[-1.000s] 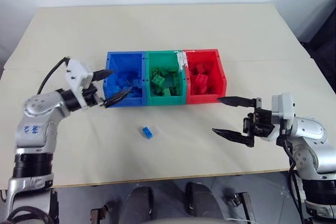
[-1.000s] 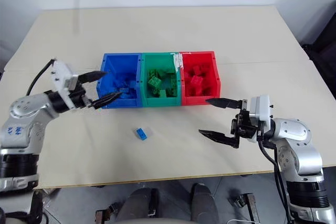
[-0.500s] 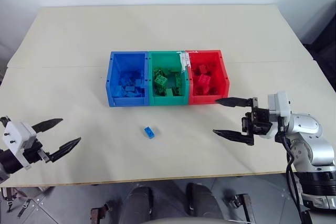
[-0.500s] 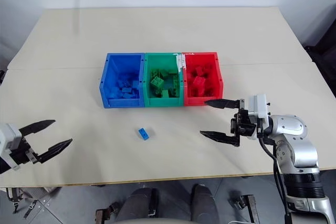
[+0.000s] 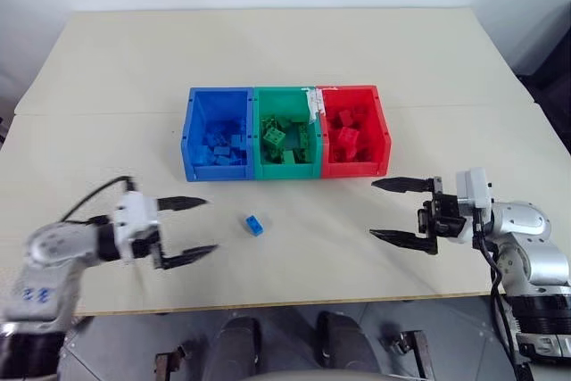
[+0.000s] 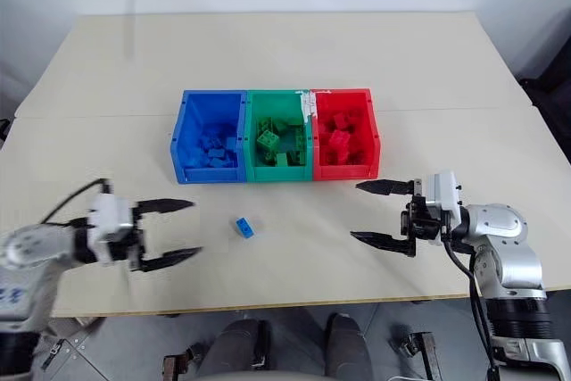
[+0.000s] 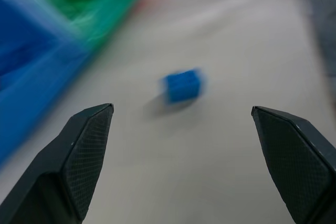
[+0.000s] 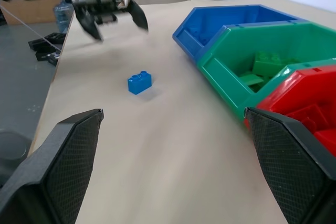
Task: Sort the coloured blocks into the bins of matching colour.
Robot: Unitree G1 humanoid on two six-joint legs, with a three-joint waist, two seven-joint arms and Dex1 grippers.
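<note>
One blue block (image 5: pixel 254 225) left loose on the desk (image 5: pixel 268 51), lying toward the near edge, in front of the seam between blue bin (image 5: pixel 217 135) and green bin (image 5: pixel 285 132) and well apart from both. Everything else already sorted, judging by the full bins.

Left gripper (image 5: pixel 186 230) low over the desk near the near-left part, pointing across at the block, fingers wide apart and holding nothing. Block framed between the fingers in the left wrist view (image 7: pixel 182 85) but not yet reached; probably lined up for a pick. Right gripper (image 5: pixel 399 211) hovering on the near-right side, in front of the red bin (image 5: pixel 353 129), also pointing inward, fingers spread and empty. Likely parked clear so as not to crowd the left arm's approach.

Three bins in a row near the desk's middle, walls touching: blue on the left, green in the centre, red on the right. Open tops facing up and slightly toward the near edge, handy for dropping from the front.

- Blue bin: a layer of small blue bricks over the floor.
- Green bin: a jumble of green bricks, some tilted.
- Red bin: several red bricks piled up.

A white tag (image 5: pixel 310 103) at the rim between green and red. Blue bin nearest the left arm, hence a short carry, probably.
</note>
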